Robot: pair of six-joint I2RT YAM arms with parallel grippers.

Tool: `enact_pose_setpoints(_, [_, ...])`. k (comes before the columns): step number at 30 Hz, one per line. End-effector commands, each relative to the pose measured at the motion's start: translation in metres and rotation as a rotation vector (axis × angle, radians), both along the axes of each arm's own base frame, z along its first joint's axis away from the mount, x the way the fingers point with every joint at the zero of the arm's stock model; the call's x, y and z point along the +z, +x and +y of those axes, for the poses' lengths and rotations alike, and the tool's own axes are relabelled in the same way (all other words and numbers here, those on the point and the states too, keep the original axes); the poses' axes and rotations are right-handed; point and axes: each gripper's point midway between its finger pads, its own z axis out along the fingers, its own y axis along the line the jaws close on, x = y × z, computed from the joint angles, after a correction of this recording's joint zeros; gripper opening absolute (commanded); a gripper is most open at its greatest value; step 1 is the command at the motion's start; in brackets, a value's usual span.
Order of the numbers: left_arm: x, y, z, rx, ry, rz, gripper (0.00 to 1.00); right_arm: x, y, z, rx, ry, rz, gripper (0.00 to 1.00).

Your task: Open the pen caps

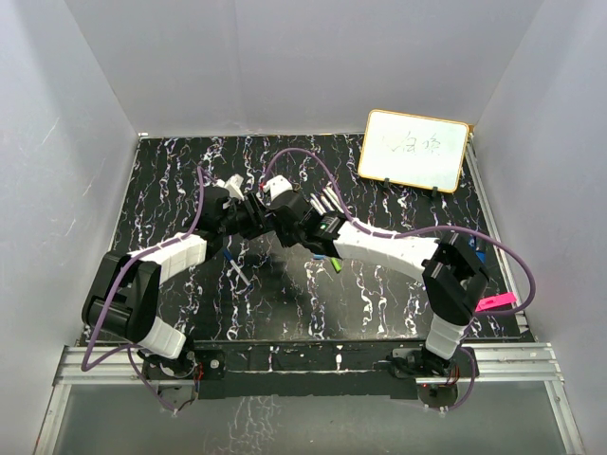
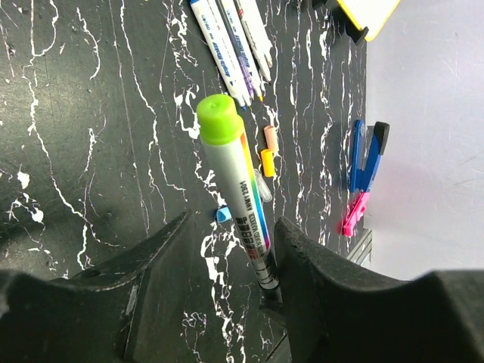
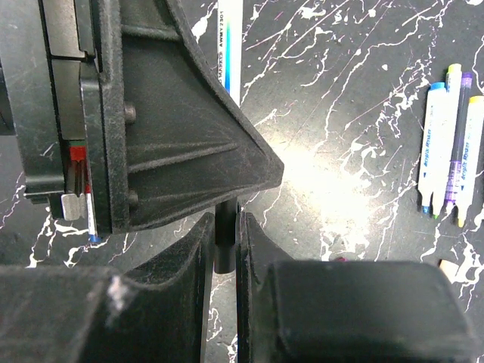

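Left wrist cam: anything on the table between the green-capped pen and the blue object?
Yes. Two loose caps, pink and orange, lie between the green-capped pen and the blue object, left wrist view.

The right gripper (image 3: 227,246) fills the bottom, its two black fingers (image 3: 178,261) squeezed close on a thin dark stick (image 3: 225,238) that stands up between them. Just above sits the big black body of the other gripper (image 3: 166,128). A white pen (image 3: 229,45) pokes out behind it. Four more pens (image 3: 451,147) lie side by side on the black marbled table (image 3: 340,113), far right.

Black white-veined marble tabletop (image 2: 91,151), loose pens (image 2: 234,45), orange cap (image 2: 267,162), peach cap (image 2: 269,136), propped whiteboard (image 1: 413,150)
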Motion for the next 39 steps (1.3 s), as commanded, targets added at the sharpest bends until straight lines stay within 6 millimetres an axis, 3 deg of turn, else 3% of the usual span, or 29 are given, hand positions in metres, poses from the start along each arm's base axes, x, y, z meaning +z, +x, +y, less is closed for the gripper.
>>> enact_pose_setpoints(1, [0.006, 0.005, 0.001, 0.016, 0.014, -0.029, 0.44, 0.036, 0.006, 0.005, 0.0, 0.092, -0.062, 0.02])
enact_pose_setpoints(16, [0.012, 0.011, 0.003, 0.058, -0.003, -0.045, 0.33, 0.022, -0.004, -0.002, 0.014, 0.077, -0.027, 0.02])
enact_pose_setpoints(19, [0.012, 0.011, 0.001, 0.051, -0.01, -0.045, 0.25, 0.021, -0.005, -0.002, 0.015, 0.078, -0.024, 0.02])
enact_pose_setpoints(25, [0.011, 0.009, -0.002, 0.034, -0.026, -0.038, 0.0, 0.022, -0.004, 0.0, 0.02, 0.082, -0.027, 0.02])
enact_pose_setpoints(27, [0.01, 0.01, -0.002, 0.035, -0.025, -0.035, 0.0, 0.023, -0.004, 0.0, 0.02, 0.082, -0.03, 0.16])
enact_pose_setpoints(29, [0.01, 0.009, -0.002, 0.034, -0.02, -0.034, 0.0, 0.023, -0.003, -0.002, 0.012, 0.078, -0.034, 0.45])
enact_pose_setpoints(31, [0.011, 0.009, -0.001, 0.038, -0.016, -0.036, 0.0, 0.025, -0.002, -0.003, 0.002, 0.076, -0.042, 0.58])
enact_pose_setpoints(34, [0.013, 0.009, 0.0, 0.043, -0.016, -0.04, 0.0, 0.025, -0.001, -0.003, 0.002, 0.075, -0.043, 0.63])
enact_pose_setpoints(39, [0.021, 0.009, -0.002, 0.043, -0.041, -0.046, 0.0, 0.02, -0.001, 0.001, 0.011, 0.074, -0.031, 0.63])
